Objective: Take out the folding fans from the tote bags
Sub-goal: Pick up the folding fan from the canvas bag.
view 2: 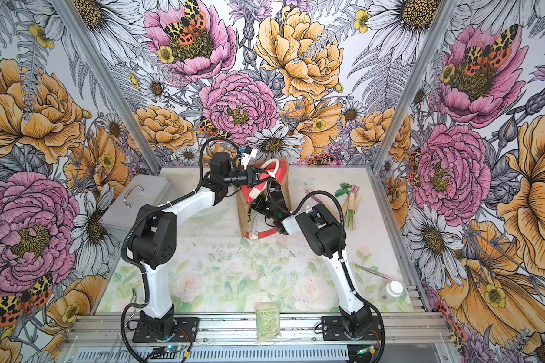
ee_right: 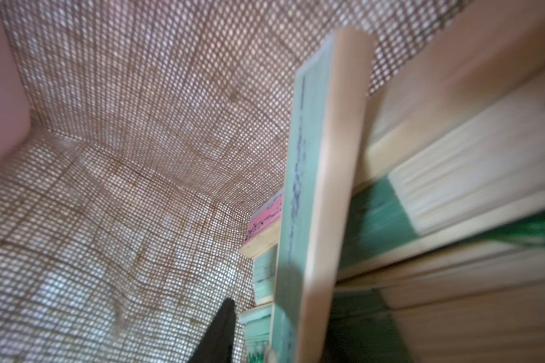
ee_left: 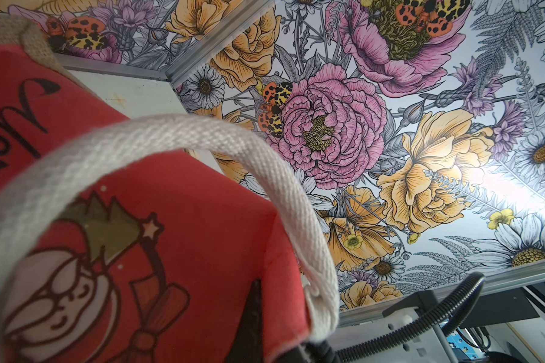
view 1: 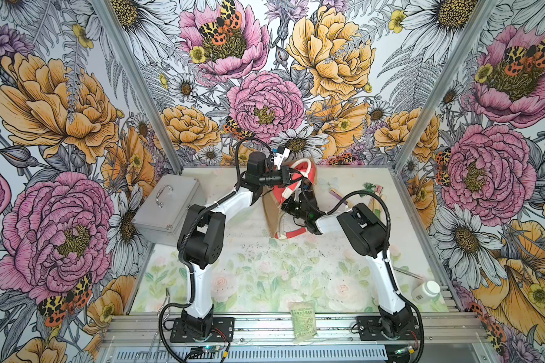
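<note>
Inside the tote bag, your right wrist view shows several closed folding fans stacked against the burlap wall. They have pale wooden ribs with green cloth, and a pink-edged one lies deeper in. One dark tip of your right fingers sits just beside the nearest green fan. The view is blurred, and you cannot tell whether those fingers are grasping a fan or are released.

In both top views the bag stands toward 12 o'clock on the worktop, tilted, with its mouth facing 3 o'clock. Your right arm reaches into that mouth, so its fingers are hidden there.

Your left fingers are clenched on the bag's upper rim at its 12 o'clock end, next to the white handle. The left part of the left wrist view is filled by that handle and the bag's red printed panel.

At 3 o'clock from the bag, near but apart, more fans lie loose on the worktop, one with a green tassel.

At 9 o'clock from the bag sits a grey metal case with a handle on its lid. A green printed packet lies at 6 o'clock on the near rail, and a white bottle stands upright toward 4 o'clock.
</note>
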You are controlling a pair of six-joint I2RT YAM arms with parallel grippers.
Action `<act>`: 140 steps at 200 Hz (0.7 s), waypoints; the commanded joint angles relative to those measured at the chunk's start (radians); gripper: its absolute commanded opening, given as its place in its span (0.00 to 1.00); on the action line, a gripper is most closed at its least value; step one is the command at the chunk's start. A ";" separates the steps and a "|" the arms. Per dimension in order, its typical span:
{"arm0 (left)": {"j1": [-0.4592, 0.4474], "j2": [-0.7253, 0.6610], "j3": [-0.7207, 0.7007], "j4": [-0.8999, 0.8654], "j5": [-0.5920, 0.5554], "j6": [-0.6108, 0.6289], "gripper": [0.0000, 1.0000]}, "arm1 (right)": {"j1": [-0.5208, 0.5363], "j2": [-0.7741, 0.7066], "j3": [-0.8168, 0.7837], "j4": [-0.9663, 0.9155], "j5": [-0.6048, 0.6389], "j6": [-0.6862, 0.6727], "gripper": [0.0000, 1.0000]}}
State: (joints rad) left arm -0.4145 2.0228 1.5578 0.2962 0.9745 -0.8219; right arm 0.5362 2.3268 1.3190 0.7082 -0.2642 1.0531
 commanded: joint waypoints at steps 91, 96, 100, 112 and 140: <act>0.085 0.006 -0.023 0.184 -0.055 -0.120 0.00 | 0.044 -0.233 -0.330 0.269 -0.082 -0.356 0.00; 0.089 0.006 -0.025 0.188 -0.057 -0.122 0.00 | 0.049 -0.254 -0.357 0.285 -0.069 -0.373 0.00; 0.092 0.007 -0.026 0.191 -0.058 -0.124 0.00 | 0.052 -0.266 -0.369 0.293 -0.063 -0.381 0.00; 0.099 0.005 -0.035 0.207 -0.067 -0.132 0.00 | 0.056 -0.305 -0.411 0.322 -0.052 -0.399 0.00; 0.117 0.008 -0.055 0.275 -0.084 -0.184 0.00 | 0.061 -0.396 -0.474 0.323 -0.061 -0.427 0.00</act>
State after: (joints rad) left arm -0.3256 2.0235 1.5238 0.4641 0.9386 -0.9535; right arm 0.5915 2.0075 0.8989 0.9909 -0.3229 0.7071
